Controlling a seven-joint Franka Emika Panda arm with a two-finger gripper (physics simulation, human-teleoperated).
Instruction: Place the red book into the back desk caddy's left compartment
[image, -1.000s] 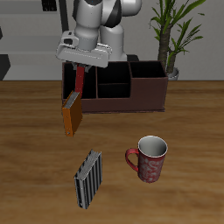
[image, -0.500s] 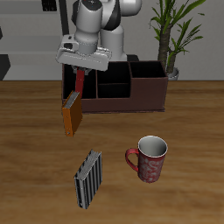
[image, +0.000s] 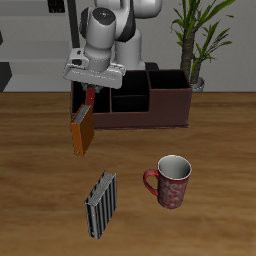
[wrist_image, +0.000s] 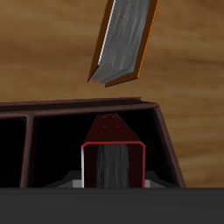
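My gripper (image: 92, 90) is shut on the red book (image: 92, 100) and holds it upright over the end of the back desk caddy (image: 150, 112). The book's lower end sits inside the left compartment (image: 84, 99). In the wrist view the red book (wrist_image: 112, 140) shows its pale page edges, and dark floor of the left compartment (wrist_image: 59, 149) lies beside it, inside the caddy wall (wrist_image: 87, 108). My gripper (wrist_image: 112, 178) grips the book's top, and only small grey finger parts show at its sides.
An orange-brown book (image: 82, 131) leans just in front of the caddy's end, and the wrist view shows this orange-brown book (wrist_image: 124, 39) beyond the caddy wall. Nearer the front edge stand a grey-black striped book (image: 100, 204) and a red patterned mug (image: 170, 181). A potted plant (image: 196, 45) is behind the caddy.
The gripper has come down with the red book, so less of the book shows above the caddy's rim than a second ago.
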